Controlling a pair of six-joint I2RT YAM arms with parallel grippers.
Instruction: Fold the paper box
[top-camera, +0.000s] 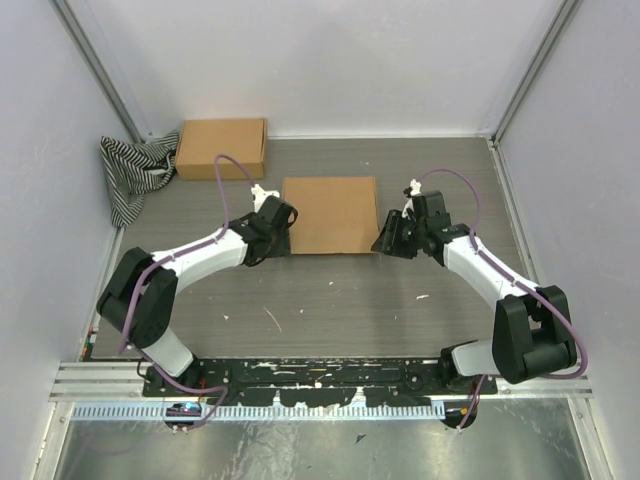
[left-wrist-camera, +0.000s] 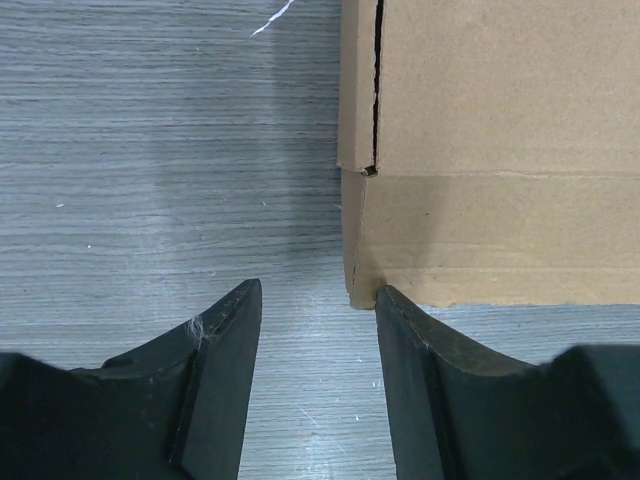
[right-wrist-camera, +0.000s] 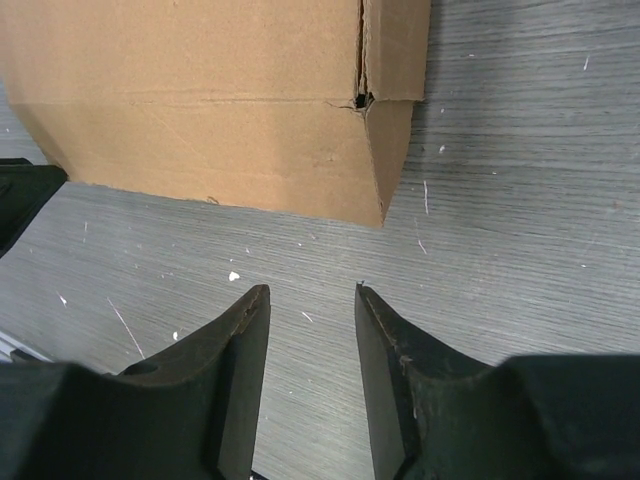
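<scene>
On the scuffed grey wood-grain table (top-camera: 330, 295), between white walls (top-camera: 330, 60), sits the paper box (top-camera: 330, 214).

the paper box (top-camera: 328, 214) is plain brown corrugated cardboard, matt and faintly fibrous, its cut edges rough and its creases slightly wrinkled. the fingers (left-wrist-camera: 225, 380) of my left gripper (left-wrist-camera: 318, 295) look like matt black plastic, a wisp of lint on one; those of my right gripper (right-wrist-camera: 312, 290) are the same, scuffed pale at the edges. the table (top-camera: 330, 290) is matt grey wood-grain, finely lined, flecked white. the striped cloth (top-camera: 135, 172) is soft, crumpled fabric.
</scene>
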